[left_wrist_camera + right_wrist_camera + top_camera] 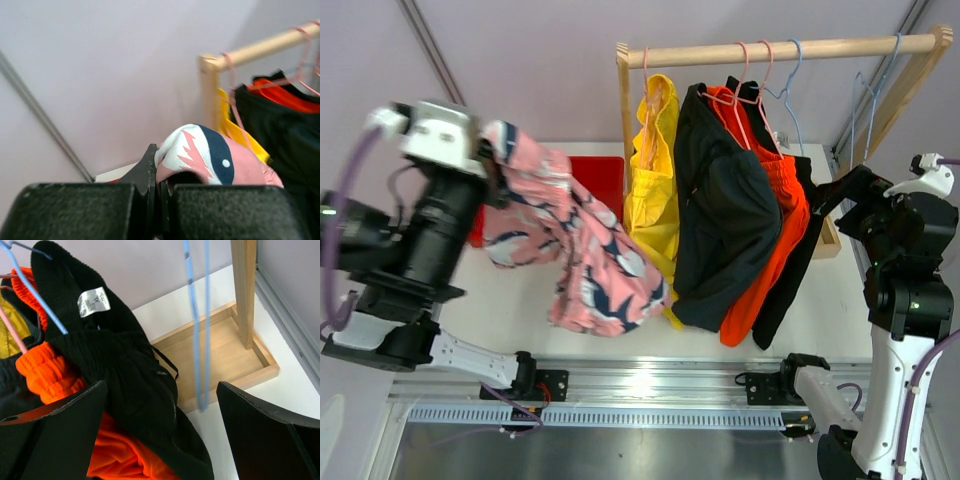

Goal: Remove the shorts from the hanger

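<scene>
Pink patterned shorts [585, 250] hung clear of the rail [820, 46] at far left, pinched in the clenched left gripper [157, 172]; setting that pair down seemed the step in hand. Behind it, a red tray [602, 178] lay mostly hidden, its contents unclear. Yellow shorts [655, 190], charcoal shorts [725, 230], orange shorts [775, 240] and black shorts [115, 355] hung on hangers. The right gripper [161, 390], jaws spread and holding nothing, faced the black pair, likely next. The wooden base tray [225, 365] held only the post.
</scene>
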{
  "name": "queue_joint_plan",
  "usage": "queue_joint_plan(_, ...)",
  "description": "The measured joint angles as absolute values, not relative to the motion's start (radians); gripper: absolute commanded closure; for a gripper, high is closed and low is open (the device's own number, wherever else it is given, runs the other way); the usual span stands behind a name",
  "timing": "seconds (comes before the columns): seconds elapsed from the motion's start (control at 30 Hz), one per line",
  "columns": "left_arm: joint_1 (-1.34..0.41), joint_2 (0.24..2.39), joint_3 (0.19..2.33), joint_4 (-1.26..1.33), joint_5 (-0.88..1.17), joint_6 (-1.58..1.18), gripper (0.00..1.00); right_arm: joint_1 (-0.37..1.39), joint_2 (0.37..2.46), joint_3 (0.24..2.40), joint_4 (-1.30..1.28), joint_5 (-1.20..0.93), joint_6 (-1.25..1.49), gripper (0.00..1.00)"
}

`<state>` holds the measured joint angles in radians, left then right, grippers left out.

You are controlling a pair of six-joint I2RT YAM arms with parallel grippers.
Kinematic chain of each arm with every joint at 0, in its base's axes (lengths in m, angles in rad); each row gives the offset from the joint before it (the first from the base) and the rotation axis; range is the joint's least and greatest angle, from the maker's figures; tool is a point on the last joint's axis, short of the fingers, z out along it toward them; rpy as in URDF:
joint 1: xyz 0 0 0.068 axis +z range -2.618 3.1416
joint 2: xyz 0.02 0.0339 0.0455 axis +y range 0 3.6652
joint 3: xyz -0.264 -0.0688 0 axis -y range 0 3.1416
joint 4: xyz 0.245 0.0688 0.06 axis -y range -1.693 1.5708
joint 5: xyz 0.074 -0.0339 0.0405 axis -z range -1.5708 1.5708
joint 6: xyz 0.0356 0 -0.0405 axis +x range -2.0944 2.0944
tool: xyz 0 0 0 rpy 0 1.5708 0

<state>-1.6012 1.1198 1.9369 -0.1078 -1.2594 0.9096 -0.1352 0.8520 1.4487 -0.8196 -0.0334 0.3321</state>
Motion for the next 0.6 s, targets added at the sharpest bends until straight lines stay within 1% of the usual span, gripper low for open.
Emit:
queue_joint_plan(0.07,-1.59,1.089,1.942,0.007,-1.278,1.021,1.0,-0.135,0.839,1.435,-0.819,-0.046,0.336,0.01)
queue_joint_plan(0.13,-1.589,1.06,1.946,0.067,-1.291,1.085,1.0,-0.135,0.832,1.423,-0.818,-0.06,0.339,0.01)
queue_joint_plan(0.27,-1.558,1.004,1.909,0.064,-1.31,1.105,1.0,-0.135,0.83,1.401,-0.817,-0.093,0.347,0.01)
queue_joint_plan(0.33,-1.5,1.001,1.872,-0.007,-1.306,1.069,1.0,-0.135,0.828,1.39,-0.817,-0.106,0.348,0.01)
queue_joint_plan(0.4,-1.436,1.024,1.848,-0.162,-1.283,0.984,1.0,-0.135,0.823,1.384,-0.816,-0.115,0.348,0.01)
queue_joint_plan(0.47,-1.349,1.077,1.828,-0.323,-1.219,0.878,1.0,-0.135,0.815,1.377,-0.815,-0.122,0.347,0.01)
queue_joint_plan(0.6,-1.045,1.211,1.764,-0.508,-1.067,0.715,1.0,-0.135,0.8,1.357,-0.812,-0.131,0.347,0.01)
